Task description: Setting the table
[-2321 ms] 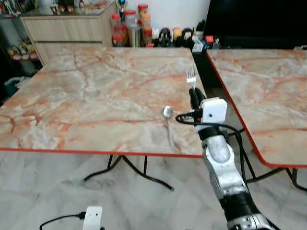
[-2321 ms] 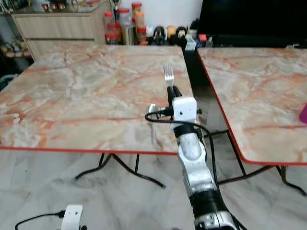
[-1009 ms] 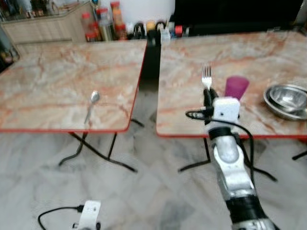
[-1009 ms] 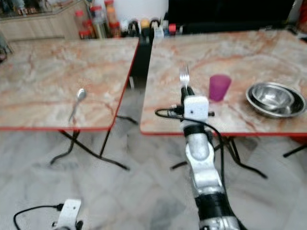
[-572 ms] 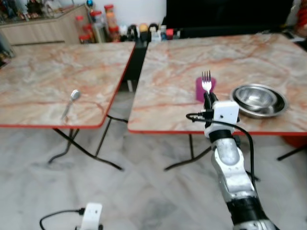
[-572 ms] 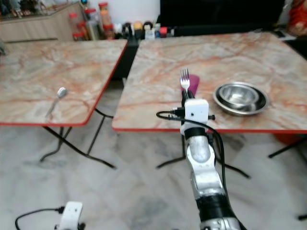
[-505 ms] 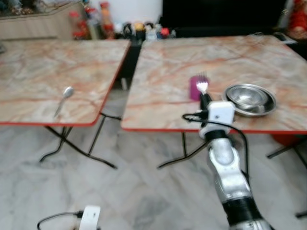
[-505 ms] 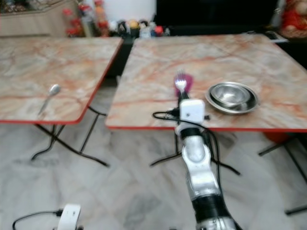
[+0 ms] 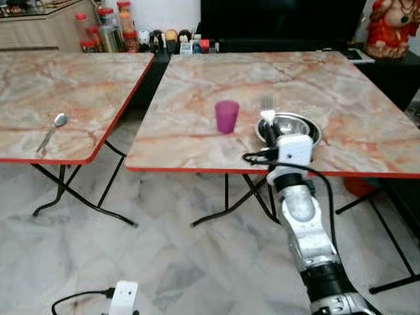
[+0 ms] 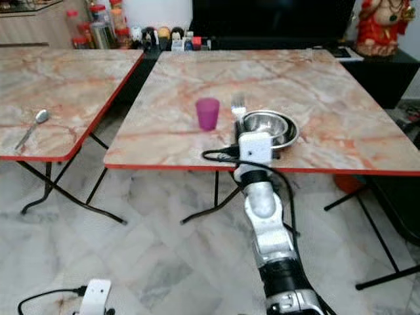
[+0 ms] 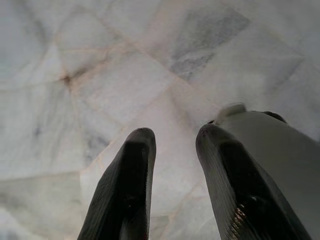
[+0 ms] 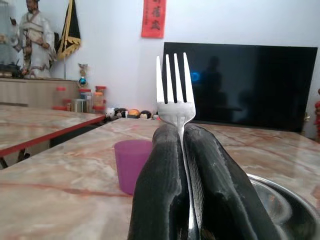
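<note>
The right gripper (image 12: 184,150) is clamped on a fork (image 12: 173,95), tines upright above its fingertips. Just beyond it to its left stands a purple cup (image 9: 227,116); a steel bowl (image 10: 269,128) sits right behind it. The left gripper (image 11: 172,150) hangs slightly parted over the floor.

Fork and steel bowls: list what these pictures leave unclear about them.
- Fork: the handle is hidden between the right gripper fingers in the right wrist view; in the eye views only the tines show above it.
- Steel bowls: the near rim is covered by the wrist camera in the eye views, and cut off by the frame edge in the right wrist view.
</note>
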You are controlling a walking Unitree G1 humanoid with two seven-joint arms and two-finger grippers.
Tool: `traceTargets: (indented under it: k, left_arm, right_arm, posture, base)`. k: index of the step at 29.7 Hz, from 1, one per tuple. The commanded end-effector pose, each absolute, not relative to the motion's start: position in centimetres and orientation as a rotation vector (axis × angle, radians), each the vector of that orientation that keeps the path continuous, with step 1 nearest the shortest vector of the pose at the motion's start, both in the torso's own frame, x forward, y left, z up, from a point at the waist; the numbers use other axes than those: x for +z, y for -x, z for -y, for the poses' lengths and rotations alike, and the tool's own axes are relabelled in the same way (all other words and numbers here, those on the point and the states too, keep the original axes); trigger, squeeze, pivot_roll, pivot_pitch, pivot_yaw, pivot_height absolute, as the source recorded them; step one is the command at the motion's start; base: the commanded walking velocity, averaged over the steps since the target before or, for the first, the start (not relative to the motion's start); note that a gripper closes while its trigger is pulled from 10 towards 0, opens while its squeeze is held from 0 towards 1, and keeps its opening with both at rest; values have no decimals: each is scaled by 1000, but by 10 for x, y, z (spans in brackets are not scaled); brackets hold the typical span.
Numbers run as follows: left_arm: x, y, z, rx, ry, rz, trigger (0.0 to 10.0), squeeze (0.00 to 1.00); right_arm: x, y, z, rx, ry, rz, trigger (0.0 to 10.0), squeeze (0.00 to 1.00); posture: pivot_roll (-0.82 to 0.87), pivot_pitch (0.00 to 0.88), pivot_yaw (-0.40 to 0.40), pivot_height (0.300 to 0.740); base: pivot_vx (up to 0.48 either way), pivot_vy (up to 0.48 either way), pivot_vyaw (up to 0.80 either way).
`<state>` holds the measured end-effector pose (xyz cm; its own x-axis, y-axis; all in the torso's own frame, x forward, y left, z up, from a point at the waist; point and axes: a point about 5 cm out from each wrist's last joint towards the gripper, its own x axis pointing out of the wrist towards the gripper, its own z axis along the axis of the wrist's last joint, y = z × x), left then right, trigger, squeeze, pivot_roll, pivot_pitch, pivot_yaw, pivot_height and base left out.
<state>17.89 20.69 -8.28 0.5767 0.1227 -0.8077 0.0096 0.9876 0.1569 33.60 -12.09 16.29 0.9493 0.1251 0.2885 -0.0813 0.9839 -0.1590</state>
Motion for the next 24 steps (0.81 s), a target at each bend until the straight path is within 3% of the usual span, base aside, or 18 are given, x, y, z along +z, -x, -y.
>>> traceTargets:
  k: [1,5,24]
  left_arm:
    - [-84,-179,-202,57,-140,-961,10000,0]
    - [-82,-182,-204,57,-145,-953,10000,0]
    - [-77,-188,-211,127,-91,-912,10000,0]
  right_arm:
    - [164,-337,128,81,146,305,10000,0]
    - [163,-337,129,75,146,302,10000,0]
    - [161,-342,131,25,97,278,10000,0]
  posture:
    - [-111,0,72,693]
    - [-111,0,74,693]
    - [-89,0,71,693]
  base:
    - [0,-360,0]
    - [0,-353,0]
    - [0,0,-61]
